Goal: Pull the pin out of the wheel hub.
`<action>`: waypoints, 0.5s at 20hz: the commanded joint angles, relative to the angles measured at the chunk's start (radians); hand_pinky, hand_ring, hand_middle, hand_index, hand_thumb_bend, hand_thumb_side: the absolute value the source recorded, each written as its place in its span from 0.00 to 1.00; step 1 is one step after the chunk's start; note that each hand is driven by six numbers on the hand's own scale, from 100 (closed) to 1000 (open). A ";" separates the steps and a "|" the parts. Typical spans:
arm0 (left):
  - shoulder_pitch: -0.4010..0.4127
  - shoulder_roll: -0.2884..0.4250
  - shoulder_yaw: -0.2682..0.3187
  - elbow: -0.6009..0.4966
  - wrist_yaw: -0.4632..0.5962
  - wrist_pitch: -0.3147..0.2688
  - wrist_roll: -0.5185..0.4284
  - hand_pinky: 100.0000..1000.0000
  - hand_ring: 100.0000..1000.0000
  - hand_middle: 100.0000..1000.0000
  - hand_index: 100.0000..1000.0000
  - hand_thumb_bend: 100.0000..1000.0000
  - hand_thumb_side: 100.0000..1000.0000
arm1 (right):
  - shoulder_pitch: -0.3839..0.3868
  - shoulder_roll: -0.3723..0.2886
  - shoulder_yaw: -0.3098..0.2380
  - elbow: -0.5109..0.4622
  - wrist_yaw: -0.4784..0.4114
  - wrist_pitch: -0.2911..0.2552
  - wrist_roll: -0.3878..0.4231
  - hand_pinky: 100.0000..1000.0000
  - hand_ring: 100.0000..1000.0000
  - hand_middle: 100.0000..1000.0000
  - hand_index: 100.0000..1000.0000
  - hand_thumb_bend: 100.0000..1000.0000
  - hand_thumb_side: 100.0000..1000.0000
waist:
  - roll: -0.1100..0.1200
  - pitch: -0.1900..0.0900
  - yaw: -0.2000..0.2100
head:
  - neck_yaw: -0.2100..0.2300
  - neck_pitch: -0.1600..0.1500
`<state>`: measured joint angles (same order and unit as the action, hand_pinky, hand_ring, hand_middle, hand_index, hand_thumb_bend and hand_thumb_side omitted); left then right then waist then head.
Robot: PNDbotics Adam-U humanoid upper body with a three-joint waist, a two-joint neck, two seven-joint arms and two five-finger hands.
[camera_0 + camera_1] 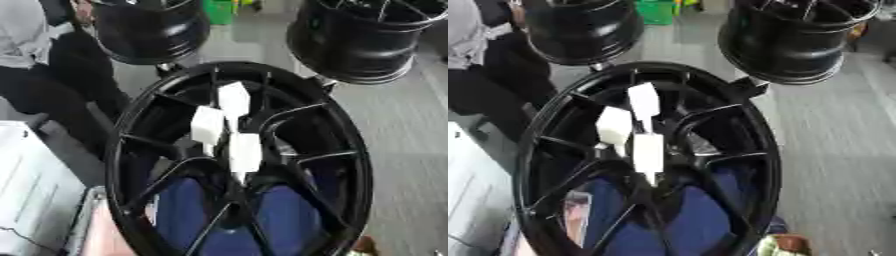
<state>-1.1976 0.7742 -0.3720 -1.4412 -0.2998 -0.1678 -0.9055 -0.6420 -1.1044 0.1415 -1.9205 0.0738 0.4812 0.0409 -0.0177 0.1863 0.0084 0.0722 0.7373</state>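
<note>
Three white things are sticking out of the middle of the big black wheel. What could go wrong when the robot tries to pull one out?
1. The three white pins stand close together at the middle of the wheel hub, so reaching for one could knock or snag another.
2. The black spokes crowd round them, so fingers might catch there.
3. No robot hand shows yet, so it has to come in from out of sight and could bump the rim.

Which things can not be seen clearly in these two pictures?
- Both hands: in neither view.
- Pins: three white blocks at the hub; blur hides how they sit in it.
- Wheel: its lower rim is cut off by the bottom edge in both views.
- Blue thing behind the spokes: hidden partly by them, unclear.
- Two far wheels: cut off by the top edge.
</note>
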 commanded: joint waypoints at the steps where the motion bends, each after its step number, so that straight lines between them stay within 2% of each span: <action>1: -0.016 0.024 0.015 -0.010 0.004 -0.006 -0.002 0.80 0.78 0.74 0.83 0.43 0.68 | -0.016 -0.020 -0.018 -0.010 0.006 -0.001 -0.001 0.86 0.72 0.73 0.82 0.00 0.22 | 0.001 -0.020 0.000 | 0.003 -0.010; 10: -0.016 0.020 0.012 -0.007 0.004 -0.006 -0.002 0.80 0.78 0.74 0.83 0.44 0.67 | -0.019 -0.018 -0.018 -0.008 0.006 -0.001 -0.002 0.86 0.72 0.73 0.82 0.00 0.22 | 0.001 -0.019 -0.002 | 0.003 -0.011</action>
<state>-1.1975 0.7740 -0.3721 -1.4412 -0.2997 -0.1689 -0.9063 -0.6432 -1.1038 0.1415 -1.9206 0.0747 0.4812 0.0409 -0.0175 0.1861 0.0075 0.0743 0.7372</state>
